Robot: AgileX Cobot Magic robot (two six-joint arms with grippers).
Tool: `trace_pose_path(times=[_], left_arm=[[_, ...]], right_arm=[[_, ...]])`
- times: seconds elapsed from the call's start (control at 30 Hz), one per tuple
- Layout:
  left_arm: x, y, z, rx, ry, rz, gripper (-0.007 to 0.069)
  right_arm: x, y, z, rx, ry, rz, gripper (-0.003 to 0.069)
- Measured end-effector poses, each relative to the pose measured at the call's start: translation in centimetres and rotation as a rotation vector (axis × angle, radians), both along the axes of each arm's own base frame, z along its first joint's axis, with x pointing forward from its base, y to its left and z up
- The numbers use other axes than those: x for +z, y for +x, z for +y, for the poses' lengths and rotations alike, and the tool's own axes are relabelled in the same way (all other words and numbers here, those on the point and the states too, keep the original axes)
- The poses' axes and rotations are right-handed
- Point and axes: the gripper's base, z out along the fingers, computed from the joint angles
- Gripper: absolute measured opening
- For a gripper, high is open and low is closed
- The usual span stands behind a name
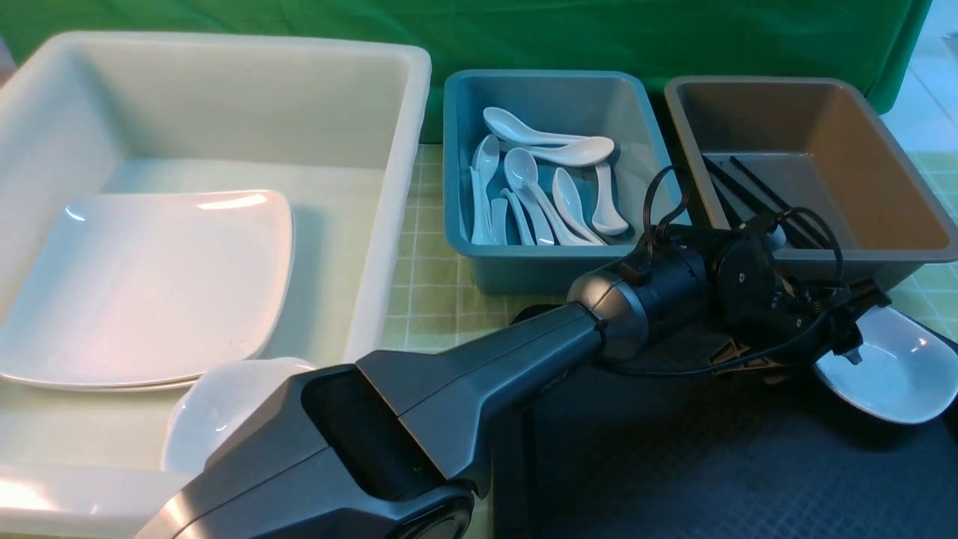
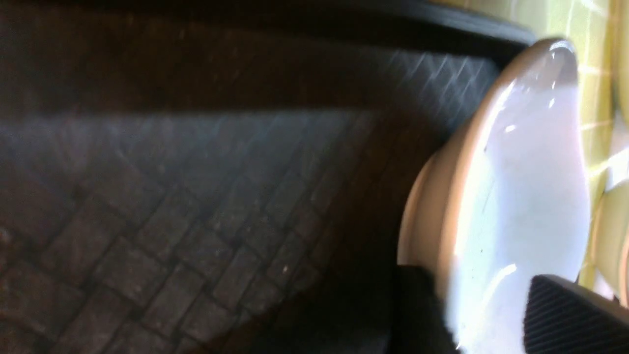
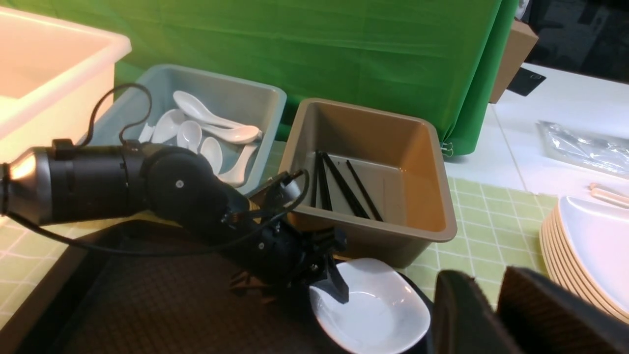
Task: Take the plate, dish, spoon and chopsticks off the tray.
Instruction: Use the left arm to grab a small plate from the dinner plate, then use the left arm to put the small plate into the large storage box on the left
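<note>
The small white dish [image 1: 891, 374] is at the far right corner of the black tray [image 1: 673, 464], overhanging its rim. My left gripper [image 1: 849, 348] reaches across the tray and is closing on the dish's near rim. In the left wrist view one finger [image 2: 417, 309] is outside the dish [image 2: 516, 196] and the ribbed one [image 2: 565, 314] is inside. A large white plate [image 1: 142, 284] lies in the white bin. White spoons [image 1: 539, 187] lie in the teal bin. Black chopsticks [image 3: 344, 189] lie in the brown bin. My right gripper [image 3: 491, 280] is partly open and holds nothing, above the table's right side.
The white bin [image 1: 397, 150] also holds another small dish [image 1: 224, 404]. The teal bin [image 1: 464, 247] and brown bin [image 1: 928, 224] stand just behind the tray. A stack of white plates [image 3: 589, 246] sits on the green checked cloth to the right.
</note>
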Motion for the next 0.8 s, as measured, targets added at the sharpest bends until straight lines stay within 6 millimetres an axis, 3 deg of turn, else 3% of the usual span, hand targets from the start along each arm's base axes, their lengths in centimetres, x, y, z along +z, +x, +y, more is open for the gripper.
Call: trace_pose_path(times=[0.03, 0.13, 0.3, 0.43, 0.47, 0.5, 0.67, 0.73, 0.77, 0.8], left_arm=[[0.0, 0.0, 0.0, 0.000, 0.002, 0.000, 0.0176], [-0.2, -0.2, 0.1, -0.021, 0.015, 0.025, 0.0045], [-0.2, -1.0, 0.3, -0.111, 0.049, 0.092, 0.0008], [1.2, -1.2, 1.0, -0.174, 0.084, 0.075, 0.0008], [2.8, -1.1, 1.4, -0.221, 0.092, 0.025, 0.0008], [3.1, -1.1, 1.5, -0.225, 0.092, 0.018, 0.0008], [13.4, -0.9, 5.6, -0.363, 0.083, -0.229, 0.0008], [18.3, -0.9, 8.8, -0.411, 0.096, -0.335, 0.0008], [19.6, -0.7, 10.0, -0.422, 0.106, -0.369, 0.0008], [22.2, -0.9, 12.4, -0.440, 0.134, -0.428, 0.0008]], right_arm=[[0.0, 0.0, 0.0, 0.000, 0.000, 0.000, 0.0124], [0.0, 0.0, 0.0, 0.000, 0.000, 0.000, 0.0127], [0.0, 0.0, 0.0, -0.001, -0.001, 0.000, 0.0134], [0.0, 0.0, 0.0, -0.001, -0.001, 0.000, 0.0136], [0.0, 0.0, 0.0, -0.001, -0.001, 0.000, 0.0137], [0.0, 0.0, 0.0, -0.001, -0.001, 0.000, 0.0137], [0.0, 0.0, 0.0, -0.001, -0.001, 0.000, 0.0137], [0.0, 0.0, 0.0, -0.001, -0.001, 0.000, 0.0137], [0.0, 0.0, 0.0, -0.001, -0.001, 0.000, 0.0137], [0.0, 0.0, 0.0, -0.001, -0.001, 0.000, 0.0137]])
